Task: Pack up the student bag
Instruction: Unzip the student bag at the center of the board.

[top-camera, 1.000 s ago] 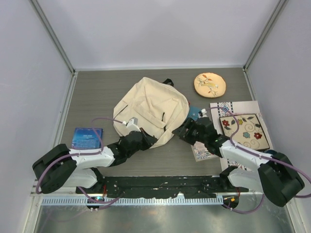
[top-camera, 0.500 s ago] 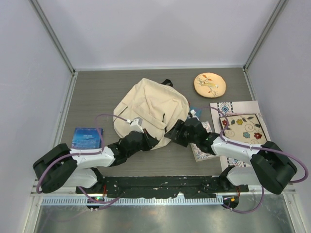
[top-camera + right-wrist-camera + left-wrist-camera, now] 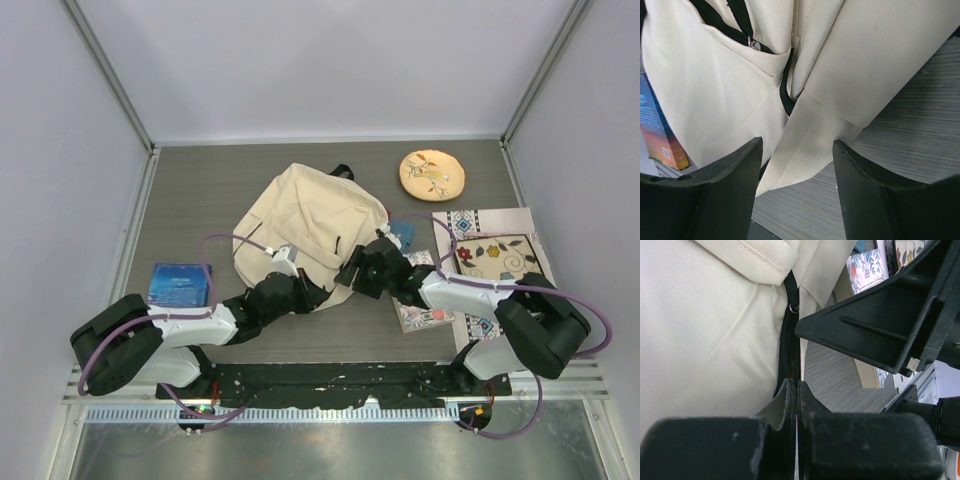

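The student bag point(image 3: 310, 222), cream fabric with thin black straps, lies in the middle of the table. My left gripper point(image 3: 303, 290) is at its near edge, jaws pressed together on the bag's black zipper band point(image 3: 788, 352), which runs straight into the fingertips point(image 3: 790, 389). My right gripper point(image 3: 360, 268) is at the bag's near right corner. It stands open, and a loose cream fabric flap point(image 3: 807, 142) of the bag point(image 3: 715, 90) lies between its fingers point(image 3: 735, 165) without being pinched.
A blue book point(image 3: 180, 283) lies left of the bag. A leaf-patterned book point(image 3: 418, 312) sits under the right arm. A floral mat point(image 3: 503, 263) is at the right. A round tan embroidered disc point(image 3: 432, 174) lies at the back right. Walls close in three sides.
My right arm has edged slightly left at the bag's near right corner. The left gripper stays shut at the bag's edge, barely moved.
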Robot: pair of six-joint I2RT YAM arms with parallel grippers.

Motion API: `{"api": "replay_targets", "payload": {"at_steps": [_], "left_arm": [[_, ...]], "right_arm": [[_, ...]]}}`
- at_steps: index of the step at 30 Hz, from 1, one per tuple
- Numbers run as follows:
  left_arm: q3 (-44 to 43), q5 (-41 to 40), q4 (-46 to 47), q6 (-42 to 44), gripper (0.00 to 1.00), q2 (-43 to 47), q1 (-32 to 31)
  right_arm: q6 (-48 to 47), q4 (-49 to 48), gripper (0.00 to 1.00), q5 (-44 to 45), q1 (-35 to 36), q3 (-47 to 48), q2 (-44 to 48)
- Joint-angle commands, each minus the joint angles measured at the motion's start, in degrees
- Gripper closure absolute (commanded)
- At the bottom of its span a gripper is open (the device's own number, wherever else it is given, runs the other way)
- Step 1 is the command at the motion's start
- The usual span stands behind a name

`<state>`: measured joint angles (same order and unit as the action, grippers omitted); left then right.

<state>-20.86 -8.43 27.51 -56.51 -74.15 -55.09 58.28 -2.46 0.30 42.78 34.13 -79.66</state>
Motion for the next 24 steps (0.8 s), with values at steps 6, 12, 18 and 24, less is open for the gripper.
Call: {"api": "replay_targets", "payload": {"at_steps": [6,12,18,24], "left_arm": [[0.6,3.2,4.8,2.4,1.0,0.7,-0.9],[1.5,3.8,5.6,2.1,1.0,0.5,-1.2],[3.2,1.7,4.4,0.6,1.0,2.9,-1.2],[2.4,-2.9,-9.7,-0.4,1.0,11.1,-1.2]], "right_arm": [[-0.7,-1.1,0.5,4.7,1.6,2.0,-5.6],[-0.9,-1.8,0.78,5.4,1.7,1.8,-5.8],[-1.2,-2.1,0.99,9.0,1.7,0.2,-2.6],[-2.6,-0.6,0.99,15.7,1.6,0.0,2.1]]}}
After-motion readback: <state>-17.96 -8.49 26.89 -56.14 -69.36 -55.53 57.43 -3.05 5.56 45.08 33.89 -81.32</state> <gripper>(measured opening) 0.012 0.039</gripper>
